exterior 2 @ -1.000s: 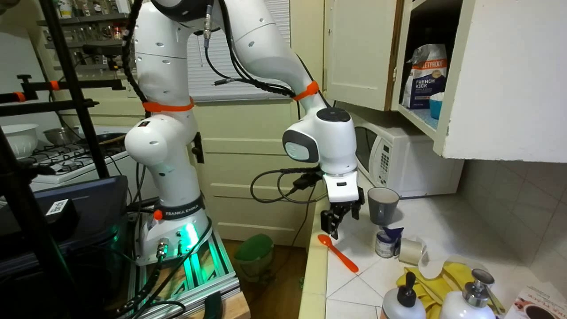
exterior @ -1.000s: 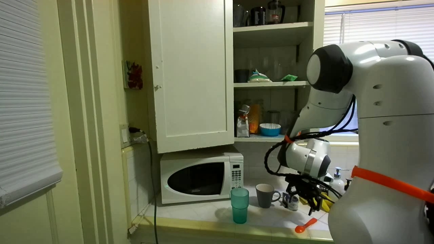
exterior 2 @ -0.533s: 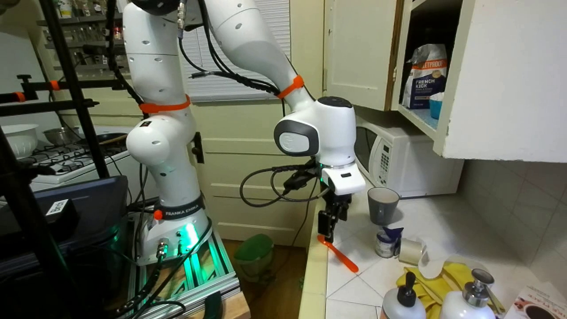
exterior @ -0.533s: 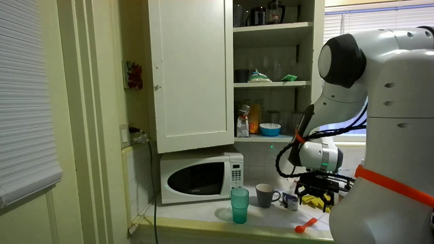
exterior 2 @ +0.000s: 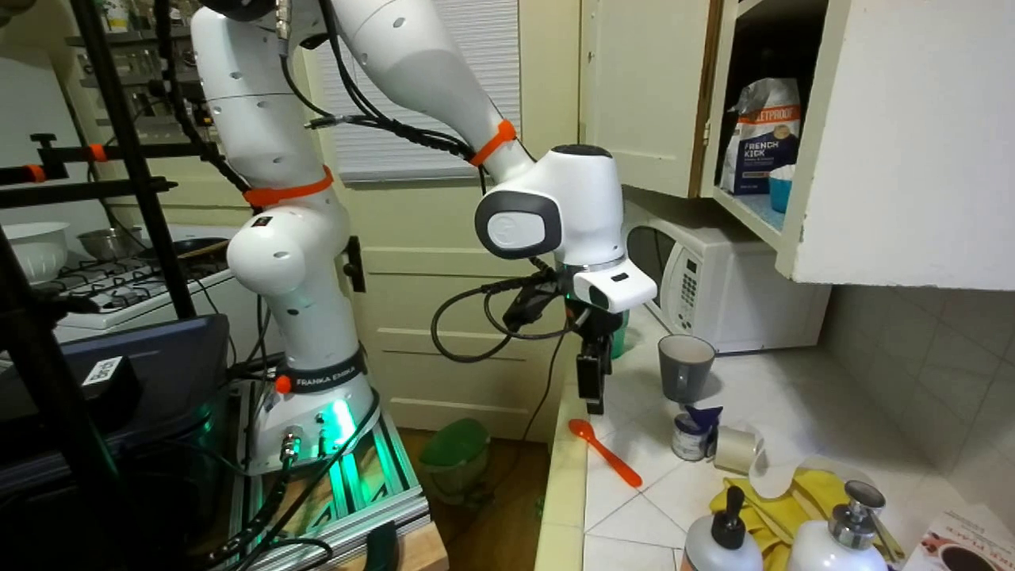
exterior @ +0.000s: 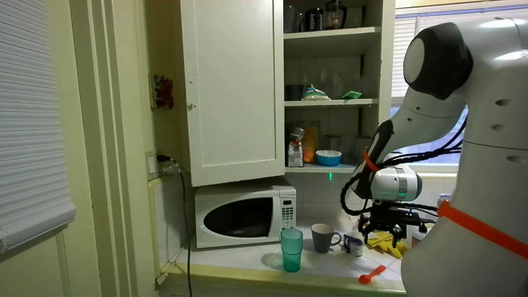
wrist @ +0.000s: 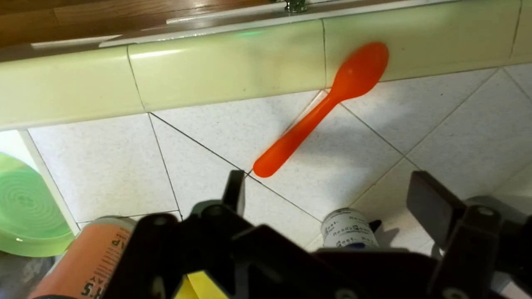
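Observation:
My gripper (exterior: 380,241) is open and empty, its fingers pointing down above the white tiled counter (exterior 2: 626,519). It also shows in an exterior view (exterior 2: 593,396) and in the wrist view (wrist: 332,195), with its two fingers wide apart. Nearest below it lies an orange spoon (wrist: 309,120), bowl on the yellow counter edge and handle on the tiles. The spoon shows in both exterior views (exterior: 372,274) (exterior 2: 609,455). A small white printed tin (wrist: 349,230) stands beyond, partly hidden by the gripper body in the wrist view. The gripper touches neither.
A grey mug (exterior 2: 686,366) and a teal cup (exterior: 291,250) stand near the white microwave (exterior: 239,218). Yellow gloves (exterior 2: 821,496) and pump bottles (exterior 2: 836,543) lie farther along the counter. An open cabinet door (exterior: 235,90) hangs above the microwave.
My gripper has risen from the counter, moved back toward the robot's base and turned about its vertical axis. The spoon and other objects have not moved.

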`<state>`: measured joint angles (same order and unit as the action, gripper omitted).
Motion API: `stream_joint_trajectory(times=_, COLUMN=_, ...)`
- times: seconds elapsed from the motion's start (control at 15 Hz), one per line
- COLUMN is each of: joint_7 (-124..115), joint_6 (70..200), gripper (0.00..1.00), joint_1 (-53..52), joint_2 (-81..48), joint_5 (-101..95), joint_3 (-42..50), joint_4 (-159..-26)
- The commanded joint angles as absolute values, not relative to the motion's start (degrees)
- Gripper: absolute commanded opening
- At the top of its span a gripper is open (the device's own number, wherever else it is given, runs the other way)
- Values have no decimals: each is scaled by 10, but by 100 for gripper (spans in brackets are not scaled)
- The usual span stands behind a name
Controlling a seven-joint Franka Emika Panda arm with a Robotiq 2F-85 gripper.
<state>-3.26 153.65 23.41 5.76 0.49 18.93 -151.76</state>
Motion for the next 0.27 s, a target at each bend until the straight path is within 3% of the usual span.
stream_joint_trajectory(times=0.0, joint_7=-4, joint_6=1511, gripper=100, joint_1=222, joint_2=112, joint_5=16, joint_3=196, joint_4=-1540)
stream_joint_trajectory(times=0.2, joint_7=-21, joint_6=1528, gripper=100, joint_1=225, joint_2=91, joint_5=5, joint_3=192, joint_4=-1526)
